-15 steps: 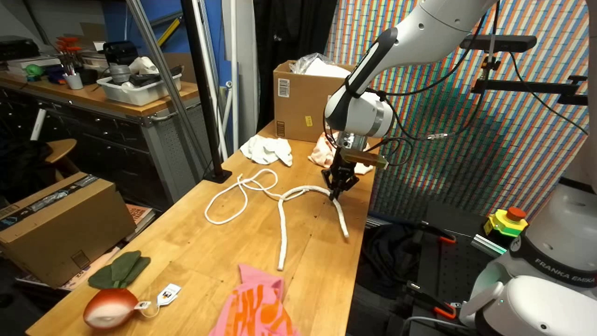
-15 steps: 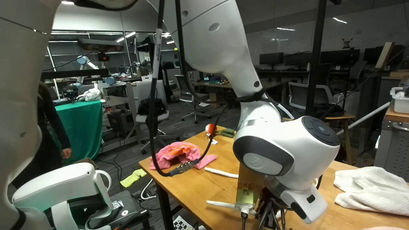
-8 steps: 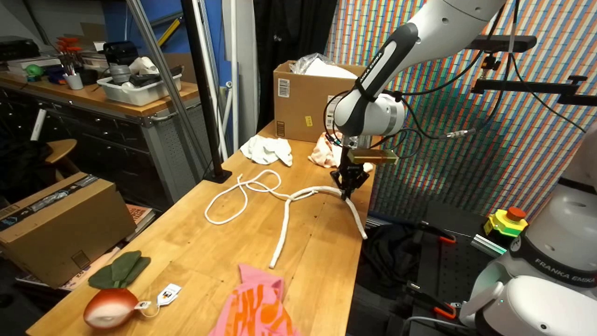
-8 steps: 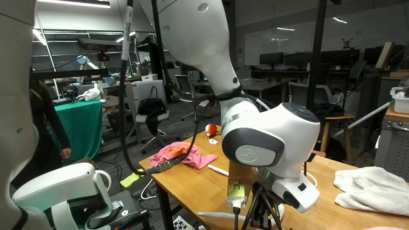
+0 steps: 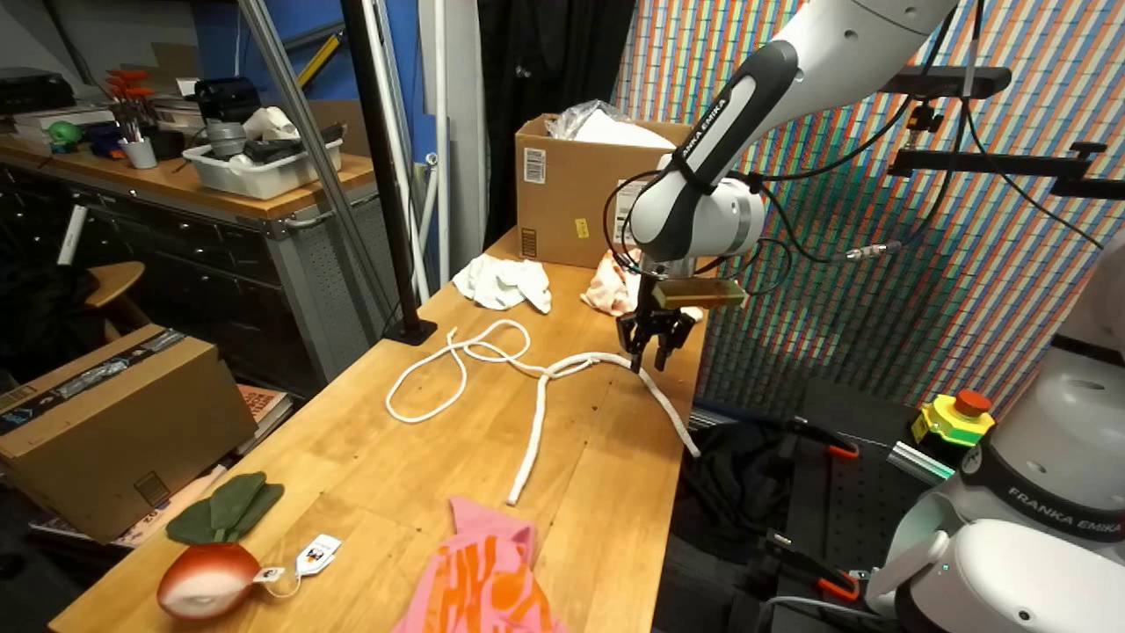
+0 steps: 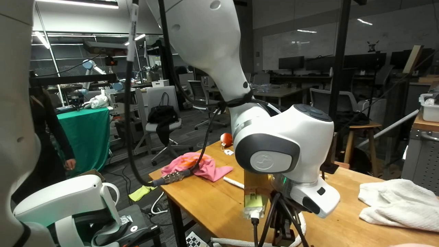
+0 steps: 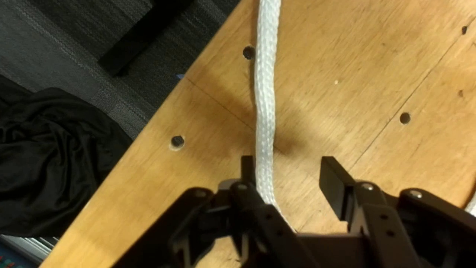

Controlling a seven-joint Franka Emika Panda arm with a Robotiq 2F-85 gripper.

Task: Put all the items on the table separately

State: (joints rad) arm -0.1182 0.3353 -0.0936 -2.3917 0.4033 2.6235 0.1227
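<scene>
Rope [image 7: 264,104]: white, braided, at twelve o'clock, wrist view. Gripper [image 7: 287,165]: fingers wide apart. Green cloth [image 5: 227,512]: leaf-lobed, eight o'clock, only in an exterior view.

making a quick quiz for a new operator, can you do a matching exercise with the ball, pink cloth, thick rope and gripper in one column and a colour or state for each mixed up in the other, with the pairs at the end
Things
1. ball
2. pink cloth
3. thick rope
4. gripper

Colours and states
A. white, bent in an arch
B. jaws apart
C. reddish, with a pale patch
D. printed in orange

Pairs: 1-C, 2-D, 3-A, 4-B
</scene>
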